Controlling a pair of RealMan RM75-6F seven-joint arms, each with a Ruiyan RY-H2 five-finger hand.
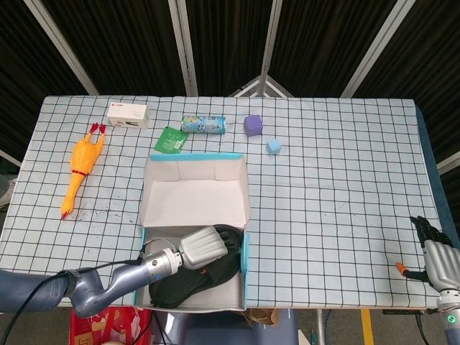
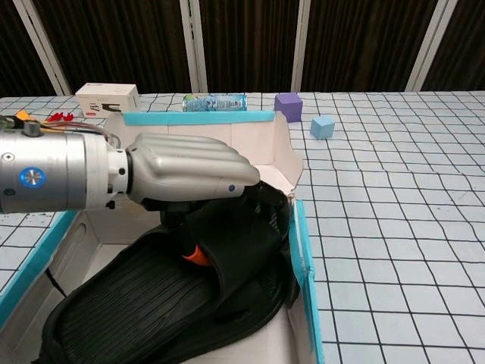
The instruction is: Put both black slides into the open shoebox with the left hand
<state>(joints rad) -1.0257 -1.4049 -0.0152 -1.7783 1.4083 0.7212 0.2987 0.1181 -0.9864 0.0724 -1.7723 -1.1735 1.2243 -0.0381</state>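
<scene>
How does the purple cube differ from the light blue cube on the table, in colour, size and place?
The purple cube is darker and looks larger than the light blue cube. The purple cube lies further from the robot, close to the far edge of the table, while the light blue cube sits nearer and slightly to the right of it. They stand apart, not touching. Both are small blocks resting on the checked cloth, beyond the shoebox.

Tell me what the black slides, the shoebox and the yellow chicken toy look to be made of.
Black slides: likely matte rubber or foam, judging by the moulded ribbed surface and lack of shine. Shoebox: cardboard, with plain pale inner walls, folded flaps and a teal edge. Yellow chicken toy: probably soft rubber or vinyl, smooth and evenly coloured, though too small to be sure.
</scene>
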